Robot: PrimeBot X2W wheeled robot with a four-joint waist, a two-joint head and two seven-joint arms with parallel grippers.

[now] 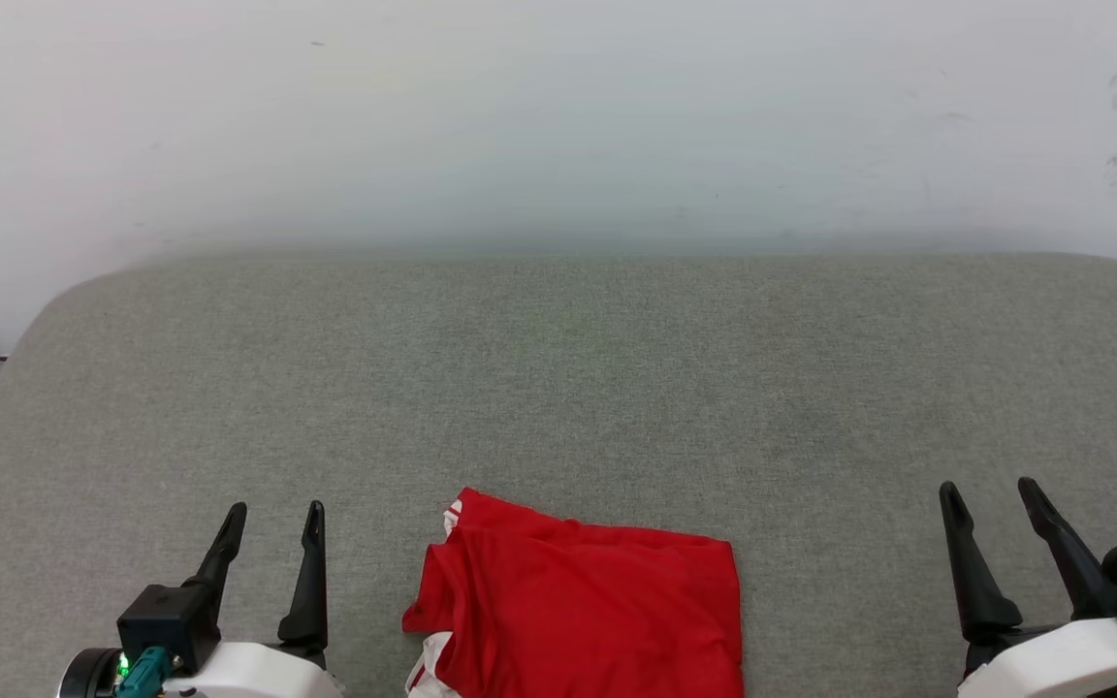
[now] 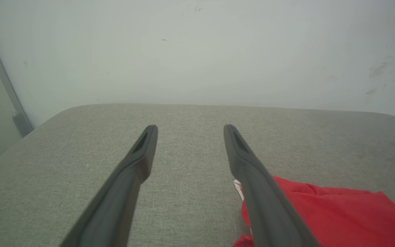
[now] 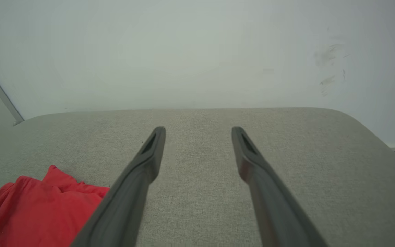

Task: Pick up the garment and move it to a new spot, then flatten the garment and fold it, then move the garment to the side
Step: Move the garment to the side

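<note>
Garment (image 1: 578, 611) first: neither claw has hold of it. The left claw (image 1: 277, 506) stands released at the lower left of the head view, fingers spread and pointing up over bare fabric. Its own wrist view shows the same wide gap (image 2: 189, 127) with nothing between the fingers. The right claw (image 1: 987, 483) is likewise released at the lower right, and its wrist view also shows an empty gap (image 3: 198, 128).

Between the two claws, at the near edge of the grey fabric-covered worktop (image 1: 558, 388), the garment lies as a compact red slab. It is just beside the left claw and well apart from the right one. Only plain red cloth faces up, with a little white and striped trim peeking out along its left edge. No print shows. Its right and far edges look fairly straight, while the left edge is rumpled and layered (image 2: 331, 212).

Judging from this, the garment is bundled into something like a fold, but not a crisp one. It sits centrally near the robot, not off to a side. Whether this counts as the finished fold I cannot tell. At the least, the move to the side looks undone, and if the bundle is only loose, then lifting, spreading flat and folding all remain. The rest of the worktop, up to the pale wall (image 1: 558, 116), offers room for that.
</note>
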